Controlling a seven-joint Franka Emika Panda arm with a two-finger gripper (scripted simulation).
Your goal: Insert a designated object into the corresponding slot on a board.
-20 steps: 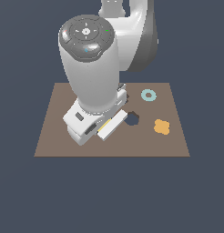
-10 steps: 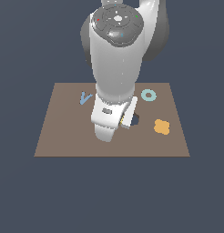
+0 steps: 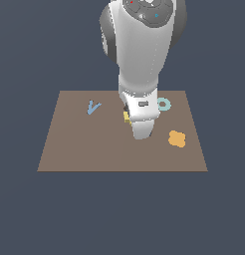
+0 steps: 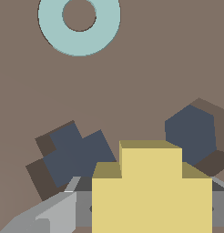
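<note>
Grey metal claw [image 4: 150, 207] clamping blocky yellow stepped piece [image 4: 151, 191], above matte brown board [image 4: 141, 73], jagged cross slot [image 4: 75, 157]

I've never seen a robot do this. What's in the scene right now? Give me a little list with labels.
Arm: one white robot arm reaching down over the board
Board: flat brown rectangle
Held piece: pale-yellow notched cross piece between the grey fingers, above the board
Target slot: dark cross-shaped cutout, beside the piece, not yet filled
Other hole: dark rounder cutout
Other shapes: teal ring, orange clover piece, blue V shape
Status: piece not yet inserted
</note>
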